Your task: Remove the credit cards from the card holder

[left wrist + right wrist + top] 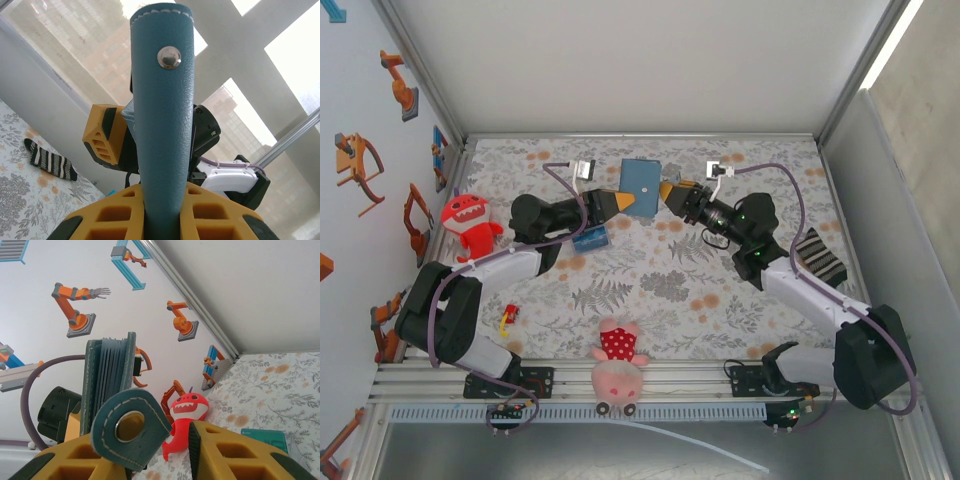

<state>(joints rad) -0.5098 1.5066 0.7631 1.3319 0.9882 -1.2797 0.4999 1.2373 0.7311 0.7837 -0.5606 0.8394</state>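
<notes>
The slate-blue card holder (642, 181) is held upright above the back of the table, and my left gripper (632, 203) is shut on its lower edge. In the left wrist view the holder (162, 125) rises between the yellow fingers of the left gripper (162, 220), its metal snap stud facing the camera. My right gripper (667, 192) is at the holder's right side. In the right wrist view the holder's pleated pockets (107, 375) face me. Its snap tab (131, 432) leans on one finger of the right gripper (170, 455), with a gap to the other. The credit cards are hidden in the pockets.
A flat teal rectangle (590, 240) lies on the floral cloth below the left gripper. A red monster plush (468, 222) sits by the left wall, a pink plush (618, 360) at the front edge, a striped sock (820, 258) at the right and a small red toy (507, 318) at the front left.
</notes>
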